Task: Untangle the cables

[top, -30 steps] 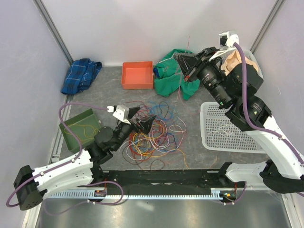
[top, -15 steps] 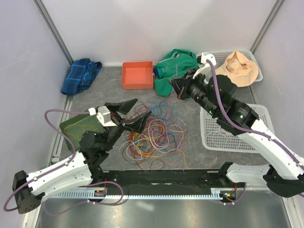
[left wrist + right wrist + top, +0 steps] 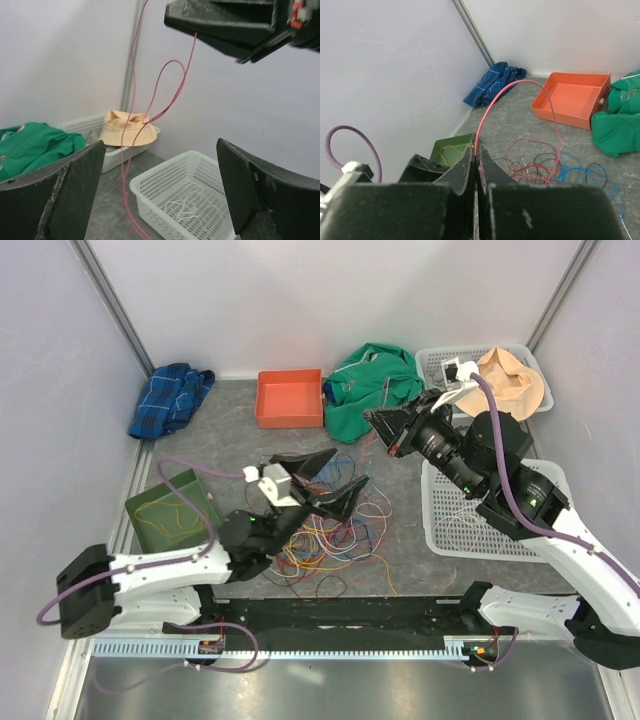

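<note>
One red cable (image 3: 522, 81) is pinched in the closed right hand (image 3: 476, 154), raised above the heap of cables (image 3: 320, 535) on the surface (image 3: 225, 435). The left hand (image 3: 338, 474) is spread wide, empty. Single strands are seen in the white basket (image 3: 440, 545) and the green tray (image 3: 187, 490). Most of the heap is left tangled.

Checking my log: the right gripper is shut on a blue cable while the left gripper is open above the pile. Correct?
Not quite: the cable pinched in the right gripper is pinkish red, not blue; the right wrist view shows it. The left gripper is open above the pile.
</note>
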`<state>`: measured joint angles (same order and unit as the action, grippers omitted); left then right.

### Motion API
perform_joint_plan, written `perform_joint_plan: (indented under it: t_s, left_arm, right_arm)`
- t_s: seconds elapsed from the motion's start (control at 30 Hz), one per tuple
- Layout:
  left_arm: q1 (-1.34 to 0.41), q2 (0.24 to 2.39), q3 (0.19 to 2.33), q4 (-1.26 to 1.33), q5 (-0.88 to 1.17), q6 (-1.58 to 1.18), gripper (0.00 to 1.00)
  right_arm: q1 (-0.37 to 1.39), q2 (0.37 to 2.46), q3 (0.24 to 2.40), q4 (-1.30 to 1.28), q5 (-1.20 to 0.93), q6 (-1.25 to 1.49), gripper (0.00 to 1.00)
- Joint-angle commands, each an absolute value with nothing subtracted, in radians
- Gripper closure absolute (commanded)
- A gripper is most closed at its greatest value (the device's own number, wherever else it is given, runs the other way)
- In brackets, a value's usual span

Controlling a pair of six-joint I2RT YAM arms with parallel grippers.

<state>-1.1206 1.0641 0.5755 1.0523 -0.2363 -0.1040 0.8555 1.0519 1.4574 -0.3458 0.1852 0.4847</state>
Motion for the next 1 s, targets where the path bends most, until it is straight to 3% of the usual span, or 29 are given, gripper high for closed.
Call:
perform_joint_plan:
  t_s: [0.0, 0.07, 0.23, 0.47, 0.97]
  left_arm:
    - [-1.224, 1.219, 0.676, 1.212, -0.615, 0.132, 0.00]
    - [-1.256, 1.281, 0.748, 1.219, -0.690, 0.260, 0.00]
    - [-1.331, 1.481, 0.770, 1.662, -0.790, 0.584, 0.00]
    - [-1.335, 1.545, 0.836, 1.663, -0.856, 0.589, 0.00]
    - [-1.336, 1.391, 0.824, 1.663, -0.847, 0.591, 0.01]
  right_arm:
    - [0.858, 1.049, 1.440, -0.291, 0.201, 0.511, 1.00]
    - [0.859, 1.051, 1.440, -0.290, 0.215, 0.505, 1.00]
    - [0.857, 1.043, 1.414, -0.275, 0.267, 0.502, 1.00]
    - [0.857, 1.026, 1.376, -0.264, 0.276, 0.506, 1.00]
    - [0.859, 1.017, 1.351, -0.262, 0.308, 0.485, 1.00]
